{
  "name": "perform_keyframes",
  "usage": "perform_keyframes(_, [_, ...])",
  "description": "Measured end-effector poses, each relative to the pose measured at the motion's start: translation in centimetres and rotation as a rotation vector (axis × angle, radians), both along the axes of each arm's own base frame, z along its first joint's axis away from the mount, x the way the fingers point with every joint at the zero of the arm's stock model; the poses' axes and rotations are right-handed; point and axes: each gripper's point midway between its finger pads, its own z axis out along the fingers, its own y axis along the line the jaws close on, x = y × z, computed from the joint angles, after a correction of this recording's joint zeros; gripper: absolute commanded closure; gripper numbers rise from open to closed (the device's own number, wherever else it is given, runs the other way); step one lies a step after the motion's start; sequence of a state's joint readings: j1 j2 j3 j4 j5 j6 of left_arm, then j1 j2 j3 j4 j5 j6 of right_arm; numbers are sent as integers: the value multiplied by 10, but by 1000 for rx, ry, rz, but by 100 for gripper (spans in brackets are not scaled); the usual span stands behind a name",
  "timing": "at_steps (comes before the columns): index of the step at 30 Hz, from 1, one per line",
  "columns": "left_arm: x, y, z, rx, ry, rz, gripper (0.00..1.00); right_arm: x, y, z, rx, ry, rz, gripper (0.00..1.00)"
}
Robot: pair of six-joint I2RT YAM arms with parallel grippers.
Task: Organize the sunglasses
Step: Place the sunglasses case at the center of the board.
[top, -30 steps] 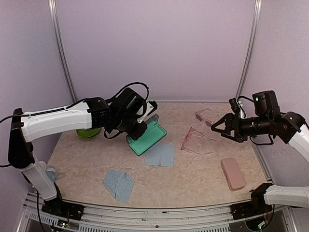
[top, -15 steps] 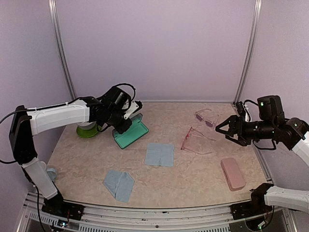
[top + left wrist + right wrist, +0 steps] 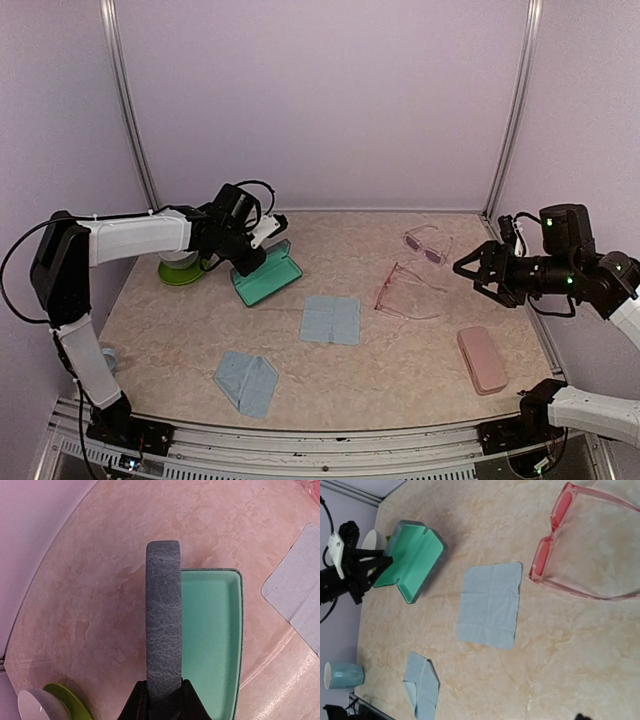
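Left end effector (image 3: 162, 702) is pinching the upright grey lid (image 3: 162, 605) of the open mint-lined glasses case (image 3: 212, 645), which is held back left just above the surface (image 3: 400, 392) beside a green dish (image 3: 180, 272). Right end effector (image 3: 470, 270) is hovering over the right side with fingers spread wide, holding nothing. Both sunglasses are lying loose on the right half: the pink-red framed pair (image 3: 398, 290) unfolded just right of a light-blue cloth (image 3: 331, 319), the pale pair with purplish lenses (image 3: 425, 243) behind it.
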State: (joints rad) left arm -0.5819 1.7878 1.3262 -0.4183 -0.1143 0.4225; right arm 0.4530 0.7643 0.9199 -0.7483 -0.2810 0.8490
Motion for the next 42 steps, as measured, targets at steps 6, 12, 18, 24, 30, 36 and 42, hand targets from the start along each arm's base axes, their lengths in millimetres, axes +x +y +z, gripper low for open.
perform_keyframes(6, [2,3,-15,-11,31,-22,94,1,-1,-1,0,5,-14,20])
perform_keyframes(12, [1,4,-33,5,65,-34,88,3,-1,-3,-6,13,-17,20])
perform_keyframes(18, [0,4,-36,6,66,-37,76,6,1,-7,-12,25,-17,20])
perform_keyframes(24, [3,3,-34,3,52,-41,66,9,2,-9,-15,30,-16,20])
perform_keyframes(30, [3,4,-34,10,49,-46,59,11,3,-10,-16,31,-15,20])
perform_keyframes(36, [6,3,-29,7,39,-43,50,15,5,-13,-25,35,-9,19])
perform_keyframes(42, [16,-2,-3,-15,3,-28,34,16,6,-15,-43,30,7,19])
